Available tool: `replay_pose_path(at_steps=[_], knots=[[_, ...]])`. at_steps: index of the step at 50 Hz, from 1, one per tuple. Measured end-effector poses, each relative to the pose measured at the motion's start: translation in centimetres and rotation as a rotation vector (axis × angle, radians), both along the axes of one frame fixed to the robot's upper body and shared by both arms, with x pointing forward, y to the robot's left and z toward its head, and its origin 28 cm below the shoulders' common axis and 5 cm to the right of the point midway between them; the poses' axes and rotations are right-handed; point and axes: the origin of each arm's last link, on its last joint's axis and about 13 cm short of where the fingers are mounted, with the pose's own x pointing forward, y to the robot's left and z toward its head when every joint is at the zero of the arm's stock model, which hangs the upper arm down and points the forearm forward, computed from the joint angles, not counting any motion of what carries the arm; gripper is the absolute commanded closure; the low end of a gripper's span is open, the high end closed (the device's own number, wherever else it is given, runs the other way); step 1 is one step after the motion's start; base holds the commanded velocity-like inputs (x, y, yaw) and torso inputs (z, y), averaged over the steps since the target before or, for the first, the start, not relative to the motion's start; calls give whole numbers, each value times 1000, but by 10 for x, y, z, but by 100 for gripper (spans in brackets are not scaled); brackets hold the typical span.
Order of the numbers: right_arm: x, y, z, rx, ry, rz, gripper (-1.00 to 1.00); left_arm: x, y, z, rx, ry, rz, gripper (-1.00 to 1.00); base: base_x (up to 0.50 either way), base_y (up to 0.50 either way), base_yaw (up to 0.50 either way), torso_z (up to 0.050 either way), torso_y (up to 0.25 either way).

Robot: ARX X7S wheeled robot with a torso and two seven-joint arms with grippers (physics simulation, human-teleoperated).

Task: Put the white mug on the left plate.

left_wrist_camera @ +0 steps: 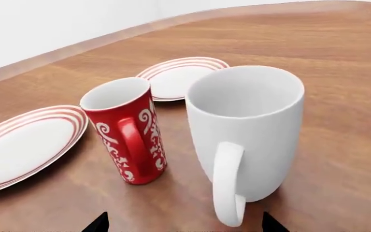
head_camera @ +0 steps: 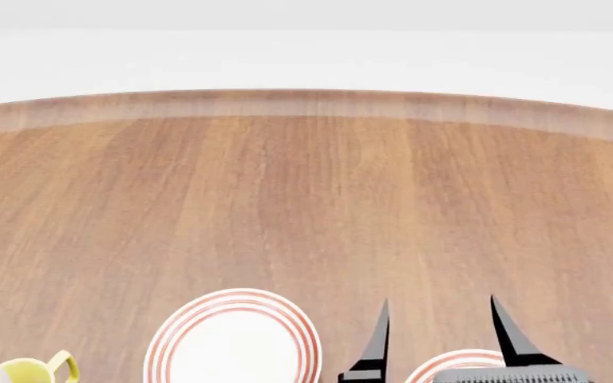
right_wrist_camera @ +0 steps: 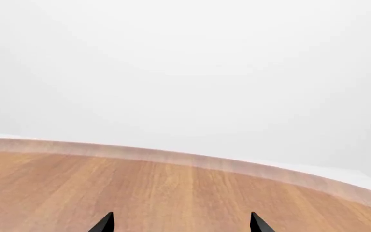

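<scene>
The white mug (left_wrist_camera: 247, 130) stands upright on the wooden table, close in front of my left gripper (left_wrist_camera: 184, 223). Its loop handle faces the gripper and reaches down between the two fingertips. The left gripper is open and empty. Two red-ringed plates lie behind the mugs in the left wrist view, one nearer (left_wrist_camera: 24, 145) and one farther (left_wrist_camera: 182, 75); I cannot tell which is which there. In the head view the left plate (head_camera: 232, 341) lies bare near the bottom edge. My right gripper (head_camera: 440, 331) is open and empty, raised over the right plate (head_camera: 458, 361). The white mug is out of the head view.
A small red patterned mug (left_wrist_camera: 127, 130) stands just beside the white mug, between it and the nearer plate. A white mug with a yellow inside and handle (head_camera: 25, 371) shows at the head view's bottom left. The right wrist view shows my right gripper (right_wrist_camera: 180, 223) over bare table.
</scene>
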Motion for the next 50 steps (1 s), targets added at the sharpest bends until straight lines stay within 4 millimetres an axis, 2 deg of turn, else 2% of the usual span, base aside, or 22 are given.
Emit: replay_pose_path(at_steps=[14,39,50], knots=[[1,1,2,4,-5,5,-100,11,-2,-9,-4,24,-39,-100,0,0,0,0,0],[1,1,2,3,-9,2,-100,22,-11,-1,-13,25,-103,-100,0,0,0,0,0],[1,0,3,4,-12,-1,-100,27,-14,-4,-18,38,-109,-100,0,0,0,0,0]])
